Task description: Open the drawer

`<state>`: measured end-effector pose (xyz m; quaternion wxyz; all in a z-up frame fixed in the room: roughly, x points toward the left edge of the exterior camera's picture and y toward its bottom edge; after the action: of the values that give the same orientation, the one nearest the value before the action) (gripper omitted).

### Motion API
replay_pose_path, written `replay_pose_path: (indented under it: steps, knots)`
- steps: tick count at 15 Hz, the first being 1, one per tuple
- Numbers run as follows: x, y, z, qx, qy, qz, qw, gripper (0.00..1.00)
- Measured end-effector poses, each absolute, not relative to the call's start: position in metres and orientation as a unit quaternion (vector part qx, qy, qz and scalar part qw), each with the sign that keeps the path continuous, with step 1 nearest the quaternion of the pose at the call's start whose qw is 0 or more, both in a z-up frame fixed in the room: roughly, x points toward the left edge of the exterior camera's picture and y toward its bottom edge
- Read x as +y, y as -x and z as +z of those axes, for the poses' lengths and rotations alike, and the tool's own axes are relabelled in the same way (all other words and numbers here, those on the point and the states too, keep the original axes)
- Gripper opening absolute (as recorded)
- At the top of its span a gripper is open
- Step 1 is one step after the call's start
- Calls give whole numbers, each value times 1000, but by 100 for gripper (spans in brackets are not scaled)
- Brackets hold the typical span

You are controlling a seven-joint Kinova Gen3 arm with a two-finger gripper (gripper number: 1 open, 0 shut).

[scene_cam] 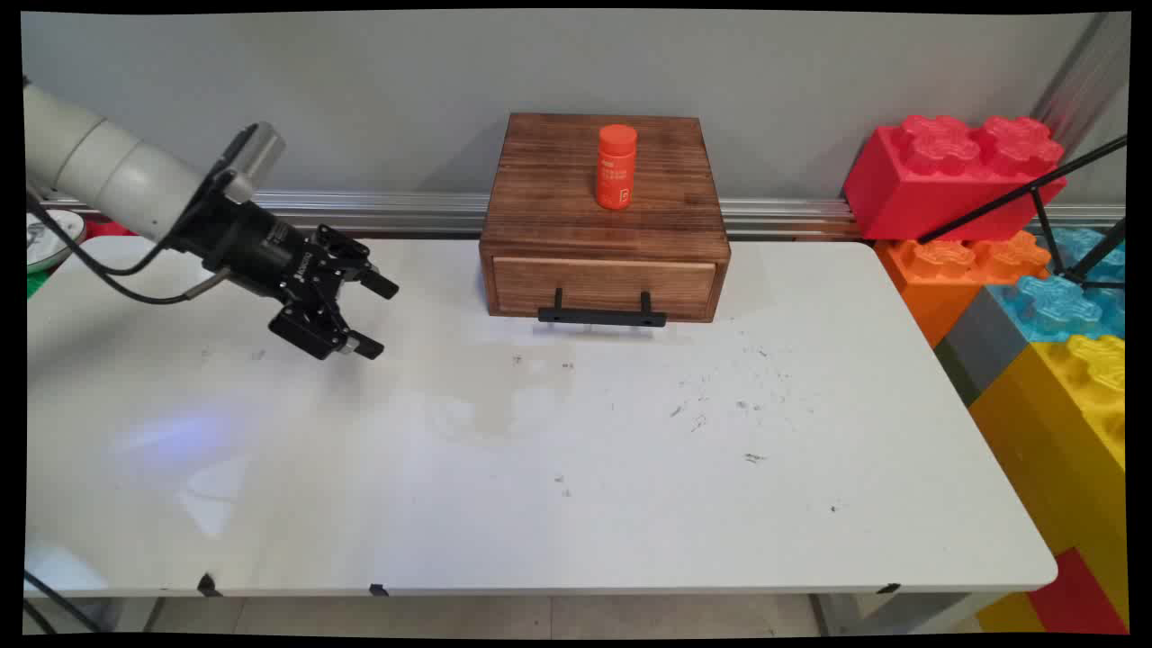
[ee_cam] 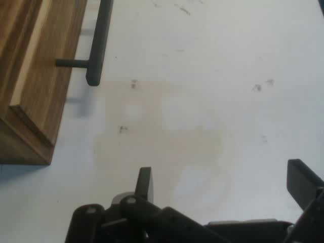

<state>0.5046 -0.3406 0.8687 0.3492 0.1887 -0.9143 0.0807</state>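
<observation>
My black gripper (scene_cam: pixel 376 315) hangs open above the left part of the white table (scene_cam: pixel 540 468), holding nothing. It points right, toward a wooden drawer box (scene_cam: pixel 605 225) at the table's back middle. The box's drawer is shut, with a black bar handle (scene_cam: pixel 602 315) on its front. An orange bottle (scene_cam: pixel 616 167) stands upright on top of the box. In the hand view the gripper (ee_cam: pixel 223 182) shows its two fingers wide apart over bare table, with the box's corner (ee_cam: pixel 30 76) and the handle (ee_cam: pixel 97 45) at the upper left.
Big toy bricks, red (scene_cam: pixel 954 175), orange (scene_cam: pixel 963 270), blue (scene_cam: pixel 1062 301) and yellow (scene_cam: pixel 1071 423), stack beyond the table's right edge. A black tripod leg (scene_cam: pixel 1017 198) crosses them. A metal rail (scene_cam: pixel 360 214) runs along the wall. Black cable (scene_cam: pixel 108 279) hangs from the arm.
</observation>
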Motion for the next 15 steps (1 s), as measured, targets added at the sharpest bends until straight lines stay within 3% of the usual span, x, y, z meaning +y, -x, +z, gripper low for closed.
replay_pose_path:
  steps: [8,15]
  knots:
    - [-372,-422,894,-922,-205,96,315,100]
    - [-424,-346,894,-941,-176,121,264,100]
